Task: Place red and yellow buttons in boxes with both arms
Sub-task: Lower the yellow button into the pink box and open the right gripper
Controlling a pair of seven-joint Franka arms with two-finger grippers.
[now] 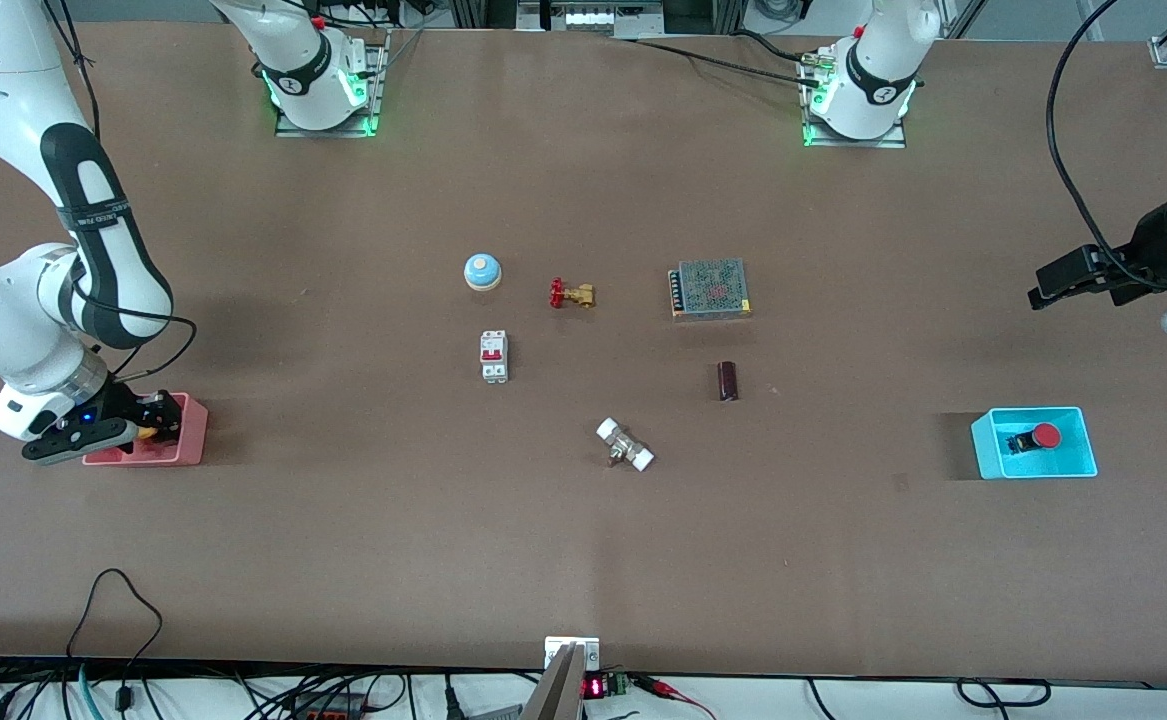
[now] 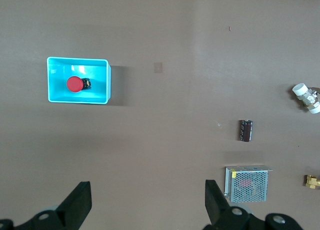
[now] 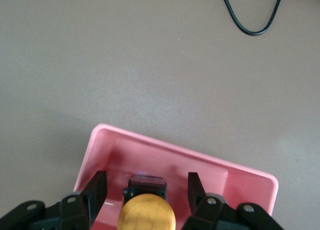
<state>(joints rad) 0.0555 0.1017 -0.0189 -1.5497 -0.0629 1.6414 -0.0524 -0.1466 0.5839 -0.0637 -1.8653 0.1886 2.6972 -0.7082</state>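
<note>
A wide brown worktop (image 1: 583, 540) fills the scene, with two white robot arms based along its upper edge.

The right arm reaches down to the pink box (image 1: 188, 440), which sits at the right arm's end of the worktop. The right tool (image 1: 148, 425) is lowered into this box. In the right wrist view its fingers (image 3: 96, 190) stand spread on either side of the yellow button (image 3: 147, 212), with a visible gap on each side, so the tool looks released and not gripping. The button's black base points into the pink box (image 3: 200, 162), and the button appears to be inside it, though whether it rests on the floor of the box cannot be told.

The left arm waits, raised at the left arm's end of the worktop. The left tool (image 2: 147, 202) hangs over bare worktop with its fingers wide apart, holding nothing.

The cyan box (image 1: 1078, 462) lies at the left arm's end of the worktop. The red button (image 1: 1043, 436) lies inside it, apart from any tool.

Between the boxes, untouched, lie a metal mesh unit (image 1: 711, 289), a circuit breaker (image 1: 494, 356), a blue dome bell (image 1: 482, 271), a white-ended fitting (image 1: 625, 445), a brass valve (image 1: 572, 294) and a dark cylinder (image 1: 728, 381).

Judged from this, the red button's placement is done, and the yellow button's is done or nearly so; only lifting the right arm clear seems left.
</note>
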